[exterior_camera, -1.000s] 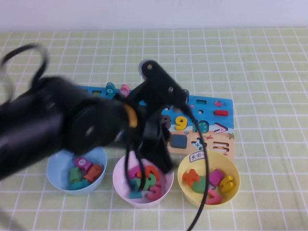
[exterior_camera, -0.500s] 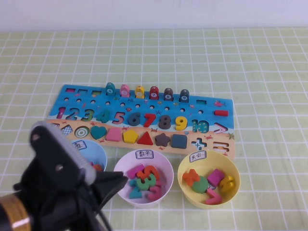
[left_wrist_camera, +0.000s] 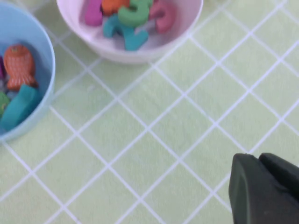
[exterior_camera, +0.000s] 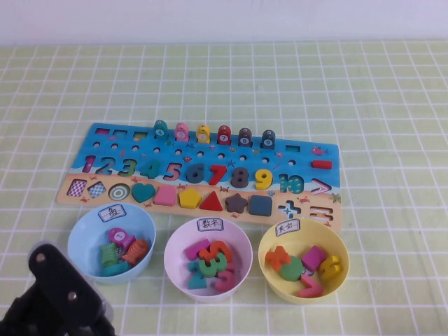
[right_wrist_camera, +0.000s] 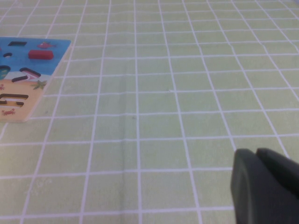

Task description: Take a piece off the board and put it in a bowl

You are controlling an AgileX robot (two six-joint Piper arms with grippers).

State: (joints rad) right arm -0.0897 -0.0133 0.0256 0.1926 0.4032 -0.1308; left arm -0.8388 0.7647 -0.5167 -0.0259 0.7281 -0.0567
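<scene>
Now left tool (left_wrist_camera: 258, 161), right tool (right_wrist_camera: 256, 154) closed over cloth (right_wrist_camera: 154, 116)

The surface (exterior_camera: 392, 91) is pale green with a white grid. The board (exterior_camera: 308, 150) has a blue top and a tan lower strip. A green piece (exterior_camera: 211, 265) lies in the pale pink bowl (exterior_camera: 175, 248), between a light blue bowl (exterior_camera: 80, 238) and a yellow bowl (exterior_camera: 339, 252); the left gripper (left_wrist_camera: 264, 191) is black.

The bench (exterior_camera: 392, 98) carries a green checked cloth. The board (exterior_camera: 308, 150) lies flat at centre. Three bowls stand in a row just beside its near edge: light blue bowl (exterior_camera: 82, 234), pink bowl (exterior_camera: 183, 234), yellow bowl (exterior_camera: 337, 245).
</scene>
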